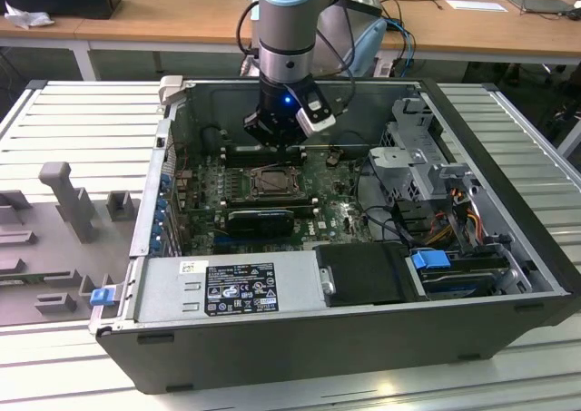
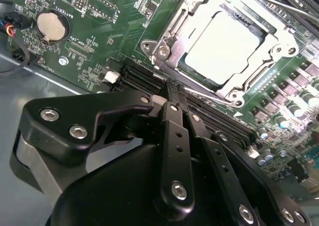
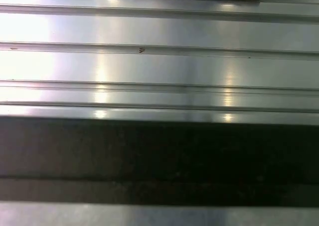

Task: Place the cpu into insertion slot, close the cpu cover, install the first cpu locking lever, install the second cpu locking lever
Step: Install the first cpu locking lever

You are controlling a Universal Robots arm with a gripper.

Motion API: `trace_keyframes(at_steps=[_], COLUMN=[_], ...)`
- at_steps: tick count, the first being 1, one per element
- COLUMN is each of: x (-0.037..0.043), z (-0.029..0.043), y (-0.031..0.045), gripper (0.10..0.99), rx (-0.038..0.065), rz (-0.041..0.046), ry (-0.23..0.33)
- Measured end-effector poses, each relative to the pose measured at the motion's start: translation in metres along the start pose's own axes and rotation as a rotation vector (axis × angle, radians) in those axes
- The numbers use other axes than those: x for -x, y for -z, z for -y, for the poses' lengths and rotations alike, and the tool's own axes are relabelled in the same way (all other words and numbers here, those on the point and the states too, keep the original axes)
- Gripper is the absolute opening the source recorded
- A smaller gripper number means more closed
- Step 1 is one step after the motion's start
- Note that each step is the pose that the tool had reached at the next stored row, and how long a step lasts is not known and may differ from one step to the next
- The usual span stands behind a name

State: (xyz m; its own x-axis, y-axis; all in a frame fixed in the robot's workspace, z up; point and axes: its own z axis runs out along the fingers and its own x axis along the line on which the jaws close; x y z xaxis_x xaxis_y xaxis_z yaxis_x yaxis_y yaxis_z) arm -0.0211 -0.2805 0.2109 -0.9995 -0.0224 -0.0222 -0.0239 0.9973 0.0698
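Note:
The cpu, a pale square chip, lies flat in the insertion slot on the green board. Over its edges sits the cpu cover, a silvery metal frame with a large window, lying down around the chip. One thin lever rod runs past the far side of the socket. Another rod lies along the side nearest my fingers. My gripper is shut with nothing between its black fingers, its tips right at that nearer rod; contact cannot be told. In the exterior view the gripper hangs just behind the socket.
Long black card slots and a coin cell flank the socket. The open case holds a power supply in front and a drive cage on the exterior view's right. Ribbed metal table surrounds the case.

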Motion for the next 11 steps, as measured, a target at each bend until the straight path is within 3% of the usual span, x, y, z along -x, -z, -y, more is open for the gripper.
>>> trace_keyframes(at_steps=[8,9,10,11], x=[0.0028,0.003,0.0031,0.0032], z=[0.0004,0.0005,0.0005,0.0006], y=[-0.005,-0.0057,-0.0069,-0.0078], gripper=[0.106,0.106,0.106,0.106], rx=[-0.004,-0.008,-0.021,-0.026], rz=[0.0,-0.0001,-0.0005,-0.0006], ry=[0.0,0.0,0.0,0.001])
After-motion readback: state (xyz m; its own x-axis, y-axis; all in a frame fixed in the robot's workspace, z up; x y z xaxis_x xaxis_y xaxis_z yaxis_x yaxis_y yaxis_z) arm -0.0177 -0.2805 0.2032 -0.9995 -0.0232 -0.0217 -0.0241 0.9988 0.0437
